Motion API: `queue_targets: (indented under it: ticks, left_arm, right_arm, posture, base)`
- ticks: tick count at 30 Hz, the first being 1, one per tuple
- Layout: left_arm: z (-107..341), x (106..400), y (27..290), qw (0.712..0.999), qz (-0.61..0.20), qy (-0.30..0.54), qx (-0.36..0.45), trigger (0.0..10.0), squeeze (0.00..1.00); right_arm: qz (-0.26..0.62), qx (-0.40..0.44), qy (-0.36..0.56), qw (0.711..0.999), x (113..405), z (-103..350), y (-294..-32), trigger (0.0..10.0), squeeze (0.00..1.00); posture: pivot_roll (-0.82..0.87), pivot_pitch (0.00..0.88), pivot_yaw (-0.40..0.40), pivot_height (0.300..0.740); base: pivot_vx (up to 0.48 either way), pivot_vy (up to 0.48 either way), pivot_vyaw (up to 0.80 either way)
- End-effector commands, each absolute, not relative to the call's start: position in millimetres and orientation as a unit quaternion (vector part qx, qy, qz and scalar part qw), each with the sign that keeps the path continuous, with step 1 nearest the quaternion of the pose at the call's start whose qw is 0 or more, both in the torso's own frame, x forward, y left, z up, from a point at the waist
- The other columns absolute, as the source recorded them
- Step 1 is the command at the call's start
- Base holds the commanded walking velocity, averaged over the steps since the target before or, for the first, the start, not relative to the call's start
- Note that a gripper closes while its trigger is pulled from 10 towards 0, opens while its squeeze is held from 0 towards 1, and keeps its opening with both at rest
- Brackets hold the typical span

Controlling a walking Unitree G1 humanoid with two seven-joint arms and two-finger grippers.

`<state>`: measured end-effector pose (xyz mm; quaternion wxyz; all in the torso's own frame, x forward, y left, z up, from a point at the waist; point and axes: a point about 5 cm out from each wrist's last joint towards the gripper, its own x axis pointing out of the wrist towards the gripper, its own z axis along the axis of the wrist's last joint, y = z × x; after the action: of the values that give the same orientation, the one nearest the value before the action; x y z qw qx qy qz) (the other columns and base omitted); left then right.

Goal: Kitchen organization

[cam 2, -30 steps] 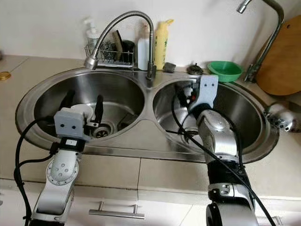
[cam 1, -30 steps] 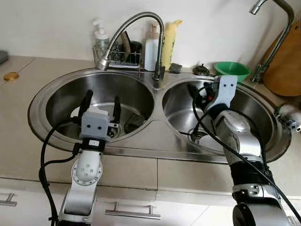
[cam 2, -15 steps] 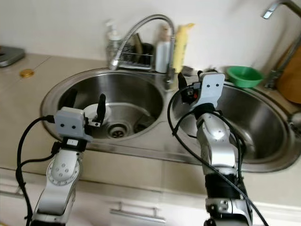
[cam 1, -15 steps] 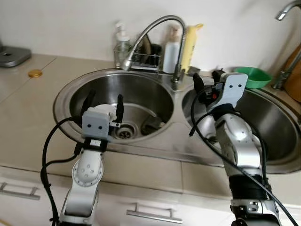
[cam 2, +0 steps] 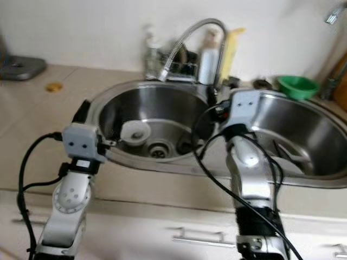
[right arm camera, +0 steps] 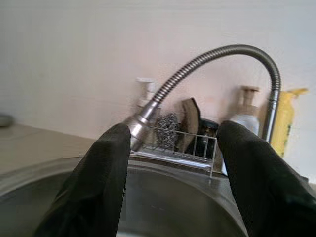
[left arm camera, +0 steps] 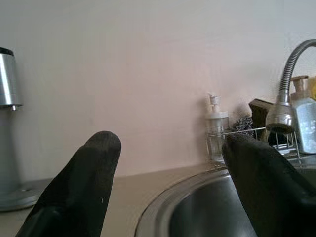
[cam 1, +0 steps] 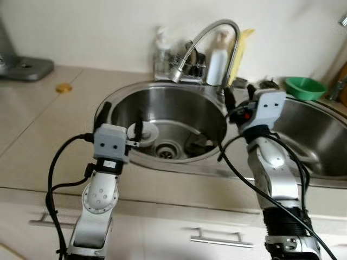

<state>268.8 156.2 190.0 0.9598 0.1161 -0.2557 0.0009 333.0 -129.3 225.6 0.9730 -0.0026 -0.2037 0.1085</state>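
Observation:
A double steel sink [cam 1: 126,95] lies ahead. In its left basin sit a small white cup [cam 1: 147,131], a drain [cam 1: 167,147] and a dark object [cam 1: 198,143]. My left gripper [cam 1: 120,112] hovers at that basin's near-left rim, open and holding nothing; its fingers [left arm camera: 94,163] frame the wall and a soap dispenser [left arm camera: 216,123]. My right gripper [cam 1: 237,98] is raised over the divider between the basins, open and holding nothing. Between its fingers [right arm camera: 106,163] I see the flexible faucet [right arm camera: 197,64] and a wire rack [right arm camera: 182,140].
Behind the sink stand a white bottle [cam 1: 217,64] and a yellow bottle [cam 1: 242,49]. A green bowl [cam 1: 305,86] sits at the back right. A gold lid [cam 1: 64,87] and a metal appliance base [cam 1: 24,67] are on the counter to the left. Cabinet handles [cam 1: 217,237] are below.
The camera has swung left, so the sink slid right in view. My right gripper went from over the right basin to the divider. The white cup now shows beside my left gripper.

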Motion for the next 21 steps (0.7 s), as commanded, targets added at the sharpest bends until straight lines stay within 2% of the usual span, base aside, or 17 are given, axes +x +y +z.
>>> queue_targets:
  ticks: [1, 9, 21]
  left_arm:
    - [197, 267, 144, 0.954, -0.018, -0.279, 0.108, 10.0, 0.00]
    - [198, 268, 143, 0.952, -0.024, -0.281, 0.115, 10.0, 0.00]
    - [202, 267, 140, 0.949, -0.027, -0.293, 0.113, 10.0, 0.00]
  right_arm:
    - [0.076, -0.017, -0.228, 0.971, 331, 234, -146, 10.0, 0.00]
    - [0.055, -0.037, -0.251, 0.966, 326, 239, -149, 10.0, 0.00]
    - [0.028, -0.040, -0.300, 0.953, 316, 247, -153, 10.0, 0.00]
  posture:
    - [0.05, 0.000, -0.052, 0.740]
    - [0.04, 0.000, -0.049, 0.740]
    - [0.04, 0.000, -0.049, 0.740]
  base:
    - [0.000, 0.000, -0.80]
    - [0.000, 0.000, -0.80]
    - [0.000, -0.473, -0.80]
